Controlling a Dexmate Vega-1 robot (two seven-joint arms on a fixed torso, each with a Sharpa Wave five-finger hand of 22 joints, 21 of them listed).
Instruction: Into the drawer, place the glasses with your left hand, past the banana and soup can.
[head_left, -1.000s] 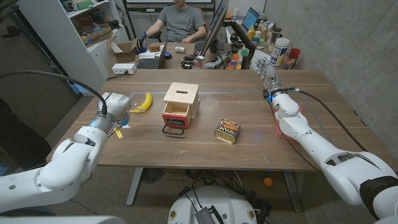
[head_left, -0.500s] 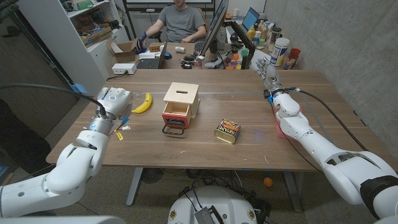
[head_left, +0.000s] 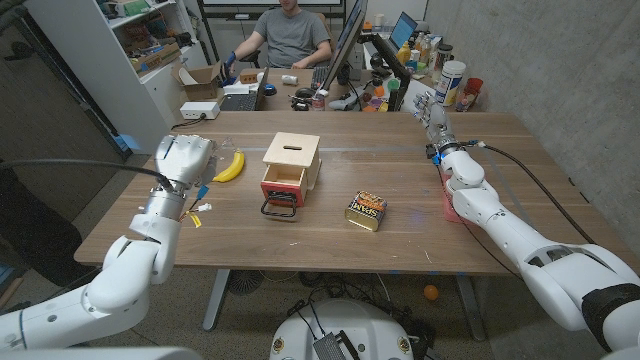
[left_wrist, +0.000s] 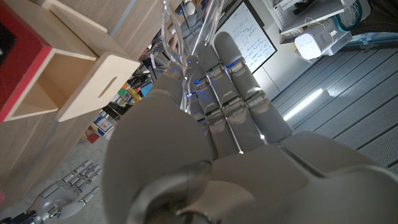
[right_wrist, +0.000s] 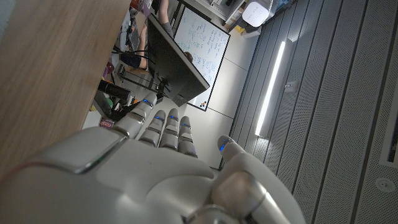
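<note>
Wooden table (head_left: 330, 245): bears all items.
Drawer box (head_left: 291, 165), table centre: red-fronted drawer pulled open toward 6 o'clock.
Left hand (head_left: 184, 160), 9 o'clock of the box: raised, fingers curled around the clear glasses (left_wrist: 177, 37).
Right hand (head_left: 430, 115), 2 o'clock: fingers straight and together, holding nothing.
Banana (head_left: 231, 165): just beside the left hand.
Spam tin (head_left: 366, 211), 4 o'clock of the box: lying on its side.
Glasses likely light, rigid, slippery, fragile; grip the frame, gently.

I see my right hand (right_wrist: 155, 168) from behind, fingers (right_wrist: 163, 124) straight and close together. The wooden table (right_wrist: 56, 68) runs alongside it.
</note>
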